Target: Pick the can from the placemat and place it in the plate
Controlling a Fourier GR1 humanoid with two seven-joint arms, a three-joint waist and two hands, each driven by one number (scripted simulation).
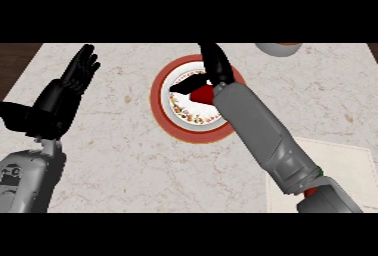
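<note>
A red can [201,93] rests on the white, red-rimmed plate [164,112] at the counter's middle, mostly hidden under my right wrist. Above the plate is my right hand [215,67]. Its fingers stretch straight toward the far edge and its thumb sticks out to the left over the can, not curled round it. The beige placemat [339,165] lies at the lower right with something red partly showing on it. At the left, my left hand [74,80] stays open with its fingers up.
A bowl [279,48] shows partly at the counter's far edge, right of the plate. The marble counter [125,150] ends at a dark strip along the left side.
</note>
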